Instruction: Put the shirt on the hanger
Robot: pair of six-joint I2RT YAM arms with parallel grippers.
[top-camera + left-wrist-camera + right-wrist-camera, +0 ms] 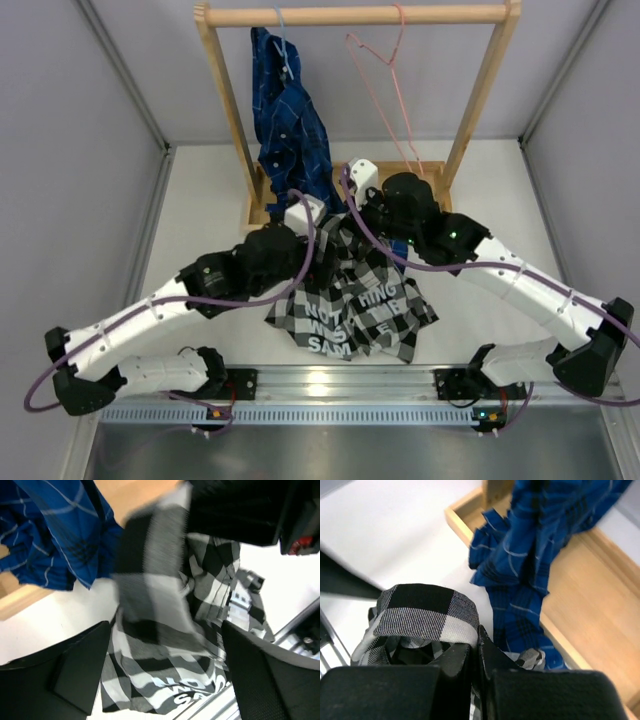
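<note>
The black-and-white checked shirt (355,305) lies bunched on the table between the two arms, its white lettering facing up near the front. My right gripper (362,222) is shut on a folded edge of the shirt (425,612) and holds that edge raised; its fingertips (476,647) pinch the fabric. My left gripper (322,262) is open just left of the raised fabric. Its fingers (80,670) stand wide apart, with the shirt (165,630) hanging in front of them. The pink wire hanger (385,75) hangs empty from the rack's bar, at the back right.
A wooden rack (350,15) stands at the back, and its base tray (590,595) is close behind the grippers. A dark blue plaid shirt (290,120) hangs on a light blue hanger on the left of the bar, reaching down to the tray. Grey walls enclose the table.
</note>
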